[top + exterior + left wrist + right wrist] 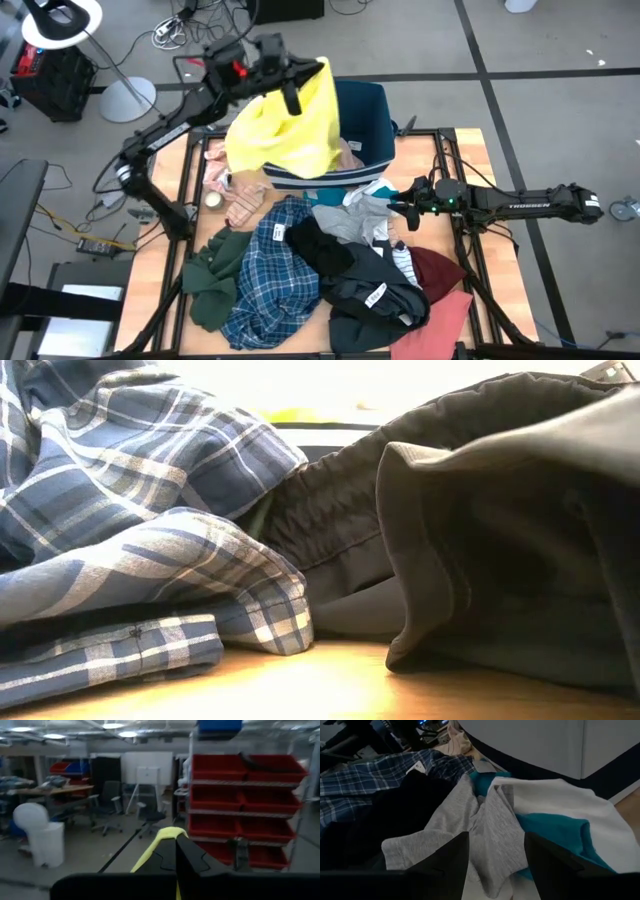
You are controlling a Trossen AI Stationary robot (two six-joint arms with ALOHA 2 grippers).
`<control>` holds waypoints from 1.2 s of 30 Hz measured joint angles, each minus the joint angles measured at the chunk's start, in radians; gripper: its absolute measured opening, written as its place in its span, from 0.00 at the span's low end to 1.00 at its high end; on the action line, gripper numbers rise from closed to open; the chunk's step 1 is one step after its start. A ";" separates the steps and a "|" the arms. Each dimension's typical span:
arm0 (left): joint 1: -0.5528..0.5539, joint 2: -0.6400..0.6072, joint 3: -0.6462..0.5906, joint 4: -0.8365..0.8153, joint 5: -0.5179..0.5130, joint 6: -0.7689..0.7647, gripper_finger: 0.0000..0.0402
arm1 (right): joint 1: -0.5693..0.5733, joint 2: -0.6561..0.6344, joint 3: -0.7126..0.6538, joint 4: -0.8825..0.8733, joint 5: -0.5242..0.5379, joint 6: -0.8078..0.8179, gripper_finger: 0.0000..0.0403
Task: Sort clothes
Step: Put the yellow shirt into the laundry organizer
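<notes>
My left gripper [292, 95] is raised over the table's far part and shut on a yellow garment [285, 135], which hangs beside and over the navy bin [368, 120]. My right gripper [398, 210] is open and low at the pile's right side. Its fingers stand on either side of a fold of a light grey garment [485, 825], next to a teal-white one [560, 815]. The pile on the table holds blue plaid [268, 275], dark green [213, 275], black [320, 245], dark grey [375, 290], maroon [437, 270] and salmon pink [447, 318] clothes. My left gripper pinches a bunched part of the yellow garment [167, 836] between its two shut fingers [192, 860], which point about level toward the table's right side. The garment hangs slack below the gripper, lifted off the pile; its lower end is over the bin's near rim. My right gripper: I cannot tell whether its fingers touch the grey fold.
The low view is filled by the blue plaid garment [130, 540] and the dark grey one [500, 510] lying on the wooden table top [330, 680]. Pinkish clothes [232, 195] lie at the table's left, near the bin. A lamp stand [125, 95] is off the table's far left.
</notes>
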 joint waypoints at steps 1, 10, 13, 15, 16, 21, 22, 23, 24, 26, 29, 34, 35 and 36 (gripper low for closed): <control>-0.003 0.029 0.044 0.001 0.014 -0.006 0.00 | 0.000 0.000 0.000 0.000 0.000 0.000 0.48; -0.012 0.212 0.286 0.011 0.064 -0.003 0.00 | 0.000 0.000 0.000 0.000 0.000 -0.007 0.48; -0.001 0.238 0.328 0.009 0.064 -0.003 0.00 | 0.000 0.000 0.000 0.000 0.000 -0.007 0.48; 0.005 0.246 0.355 0.014 0.063 -0.005 0.00 | 0.000 0.000 0.000 0.000 0.000 -0.008 0.48; 0.009 0.247 0.367 0.015 0.062 -0.006 0.00 | 0.000 0.000 0.000 0.000 0.000 -0.008 0.48; 0.011 0.247 0.397 -0.069 0.058 0.002 0.00 | 0.000 0.000 0.000 0.000 0.000 -0.008 0.48; 0.015 0.248 0.405 -0.122 0.059 0.003 0.00 | 0.000 0.000 0.000 0.000 0.000 -0.008 0.48; 0.019 0.248 0.412 -0.180 0.060 0.004 0.00 | 0.000 0.000 0.000 0.000 0.000 -0.008 0.48; 0.024 0.248 0.413 -0.238 0.059 0.016 0.00 | 0.000 0.000 0.000 0.000 0.000 -0.008 0.48; 0.037 0.248 0.413 -0.376 0.044 0.074 0.00 | 0.000 0.000 0.000 0.000 -0.001 -0.008 0.48; 0.050 0.249 0.413 -0.600 -0.027 0.134 0.00 | 0.000 0.000 0.000 0.000 -0.001 -0.008 0.48; 0.059 0.248 0.406 -0.895 -0.145 0.196 0.00 | 0.000 0.000 0.000 0.000 -0.001 -0.008 0.48; 0.059 0.248 0.399 -0.940 -0.160 0.209 0.00 | 0.000 0.000 0.000 0.000 -0.001 -0.008 0.48; 0.059 0.248 0.390 -0.977 -0.165 0.214 0.00 | 0.000 0.000 0.000 0.000 -0.001 -0.008 0.48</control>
